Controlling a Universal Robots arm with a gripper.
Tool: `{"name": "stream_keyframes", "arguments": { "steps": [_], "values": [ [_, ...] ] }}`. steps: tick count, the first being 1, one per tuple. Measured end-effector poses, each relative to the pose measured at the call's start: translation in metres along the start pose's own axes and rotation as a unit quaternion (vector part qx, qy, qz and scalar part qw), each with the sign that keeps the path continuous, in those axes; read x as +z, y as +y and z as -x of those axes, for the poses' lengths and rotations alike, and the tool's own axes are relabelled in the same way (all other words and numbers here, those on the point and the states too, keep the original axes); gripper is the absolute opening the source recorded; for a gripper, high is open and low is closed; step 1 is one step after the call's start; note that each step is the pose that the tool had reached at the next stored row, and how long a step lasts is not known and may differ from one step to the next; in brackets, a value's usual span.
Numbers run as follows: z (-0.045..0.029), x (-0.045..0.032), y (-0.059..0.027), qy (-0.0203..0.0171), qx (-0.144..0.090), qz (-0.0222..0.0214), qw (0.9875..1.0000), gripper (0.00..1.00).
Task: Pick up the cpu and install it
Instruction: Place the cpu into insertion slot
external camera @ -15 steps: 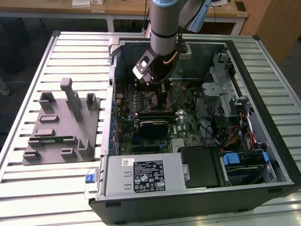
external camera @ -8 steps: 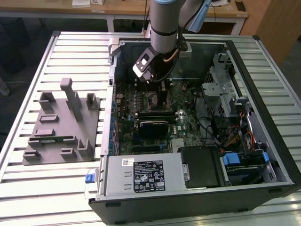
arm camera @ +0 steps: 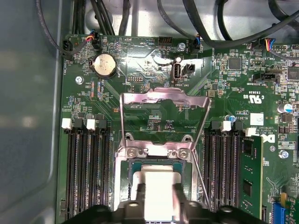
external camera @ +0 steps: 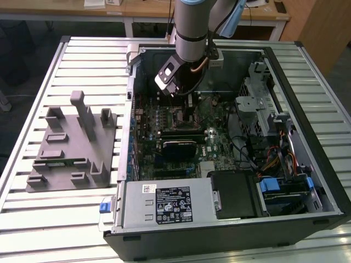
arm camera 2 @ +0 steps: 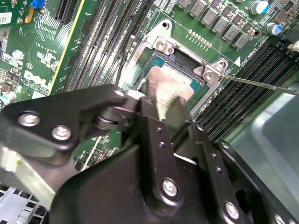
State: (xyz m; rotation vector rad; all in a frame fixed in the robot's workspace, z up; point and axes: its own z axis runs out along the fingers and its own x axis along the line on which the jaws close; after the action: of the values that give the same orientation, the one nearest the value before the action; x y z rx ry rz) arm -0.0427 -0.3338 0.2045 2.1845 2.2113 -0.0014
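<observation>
The cpu [arm camera: 156, 179], a flat square chip with a pale silvery top and a thin greenish rim, lies level in the black metal-framed socket [arm camera 2: 161, 44] on the motherboard. My gripper [arm camera: 157, 195] reaches down into the open computer case [external camera: 307, 60], with one finger [arm camera: 136, 198] on each side of the chip's top, closing on it. In the second wrist view a finger [arm camera 2: 164, 105] covers part of the cpu [arm camera 2: 175, 84]. In the exterior view the gripper [external camera: 184, 97] hangs low over the board, and the arm's wrist hides the chip.
The socket's metal load plate [arm camera: 163, 100] stands swung open behind the socket, and its thin lever rod [arm camera 2: 261, 84] sticks out sideways. Memory slots flank the socket, one holding a stick [arm camera: 250, 175]. A grey holder block [external camera: 71, 145] sits on the slatted table at the exterior view's left.
</observation>
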Motion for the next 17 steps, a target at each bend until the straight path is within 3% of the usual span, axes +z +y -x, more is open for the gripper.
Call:
{"name": "stream_keyframes", "arguments": {
  "steps": [6, 17],
  "values": [
    [0.0, -0.0001, 0.0, 0.0, 0.0, 0.0, 1.0, 0.11],
    [-0.0001, 0.0045, -0.0001, 0.0009, 0.0, 0.0, 1.0, 0.11]
  ]
}}
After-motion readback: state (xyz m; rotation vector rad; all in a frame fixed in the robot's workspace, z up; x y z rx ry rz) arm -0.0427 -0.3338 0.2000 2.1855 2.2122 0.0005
